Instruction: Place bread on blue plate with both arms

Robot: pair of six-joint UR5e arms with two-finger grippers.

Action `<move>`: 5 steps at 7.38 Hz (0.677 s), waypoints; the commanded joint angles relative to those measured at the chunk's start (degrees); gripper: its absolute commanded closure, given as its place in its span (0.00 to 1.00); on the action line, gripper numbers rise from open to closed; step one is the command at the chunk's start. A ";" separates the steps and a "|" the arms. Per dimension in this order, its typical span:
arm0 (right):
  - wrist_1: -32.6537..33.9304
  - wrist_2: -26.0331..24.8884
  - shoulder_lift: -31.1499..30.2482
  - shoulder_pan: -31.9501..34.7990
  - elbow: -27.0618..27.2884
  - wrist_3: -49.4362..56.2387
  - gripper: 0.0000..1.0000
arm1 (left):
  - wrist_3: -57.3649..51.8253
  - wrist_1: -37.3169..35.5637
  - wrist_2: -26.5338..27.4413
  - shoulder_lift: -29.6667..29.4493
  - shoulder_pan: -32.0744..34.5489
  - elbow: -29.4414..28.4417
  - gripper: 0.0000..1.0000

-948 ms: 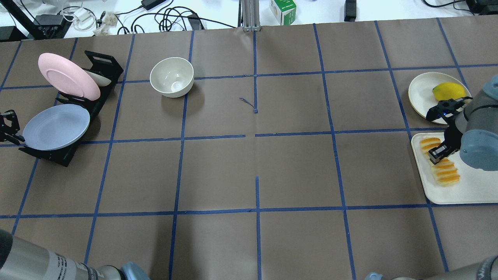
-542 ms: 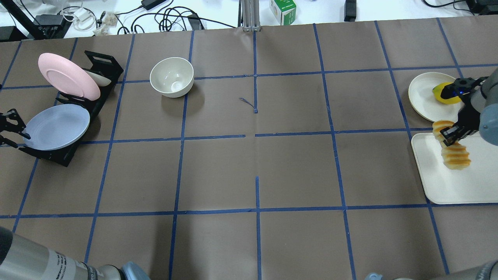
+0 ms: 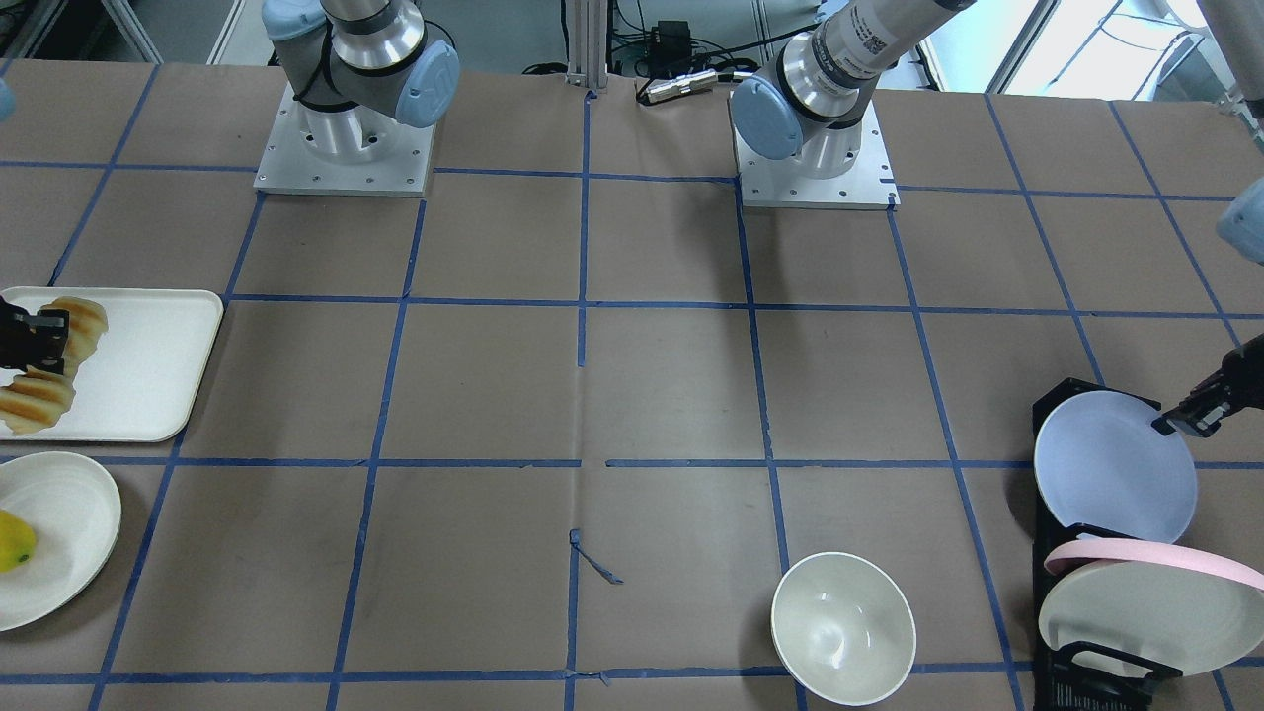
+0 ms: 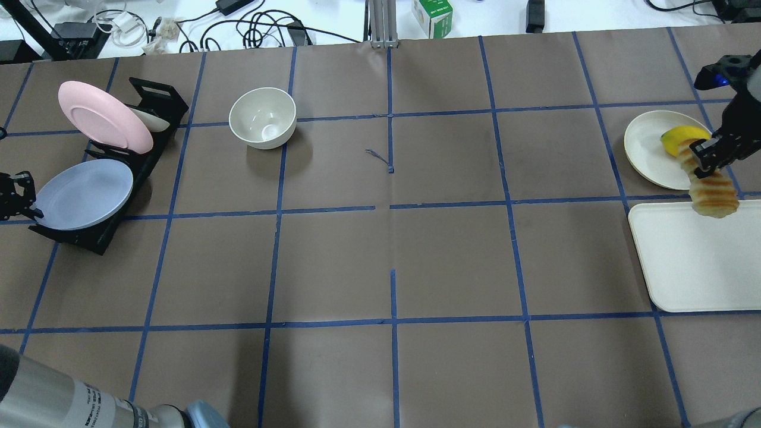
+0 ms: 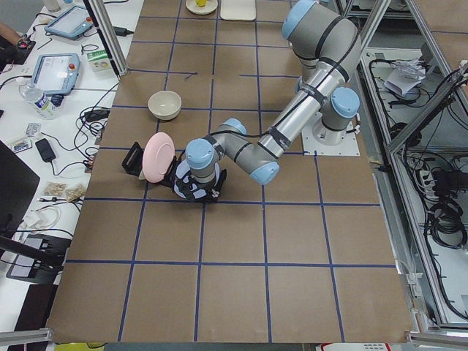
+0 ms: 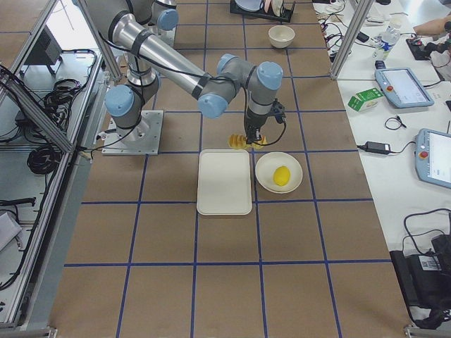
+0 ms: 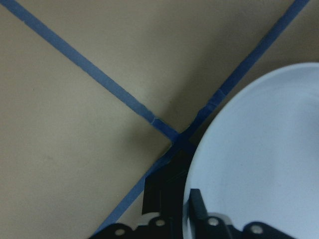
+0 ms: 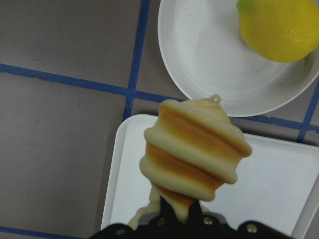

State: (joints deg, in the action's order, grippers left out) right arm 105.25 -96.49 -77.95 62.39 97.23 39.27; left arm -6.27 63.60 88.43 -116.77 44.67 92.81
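The bread (image 4: pixel 712 189), a ridged golden loaf, hangs from my right gripper (image 4: pixel 703 161), which is shut on its upper part. It is in the air over the far edge of the white tray (image 4: pixel 695 261). The right wrist view shows the bread (image 8: pixel 197 154) end on, above the tray corner. The blue plate (image 4: pixel 83 193) leans in the near slot of a black rack (image 4: pixel 89 238) at the far left. My left gripper (image 4: pixel 18 199) is at the plate's left rim. In the left wrist view the plate's (image 7: pixel 259 159) rim sits between the jaws, which look shut on it.
A white plate (image 4: pixel 645 148) holding a yellow lemon (image 4: pixel 672 138) lies just beyond the tray. A pink plate (image 4: pixel 104 115) stands in the rack's far slot. A white bowl (image 4: pixel 263 117) sits on the mat right of the rack.
My right gripper has lifted the bread off the tray and carried it toward the far side, near the lemon plate. My left gripper has closed on the blue plate's rim; the plate shifted slightly left.
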 commanded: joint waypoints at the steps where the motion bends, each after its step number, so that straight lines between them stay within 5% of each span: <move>1: -4.25 -0.10 -0.01 1.94 -4.23 -2.34 1.00 | -1.28 3.70 0.07 2.14 0.07 -0.35 1.00; 5: -19.18 -0.01 0.25 10.63 -15.65 -15.24 1.00 | -0.59 23.13 -3.62 11.01 9.33 -0.18 1.00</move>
State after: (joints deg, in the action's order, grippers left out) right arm 90.61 -96.57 -77.80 69.88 84.90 28.55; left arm -7.49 82.52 85.48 -108.47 48.87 92.01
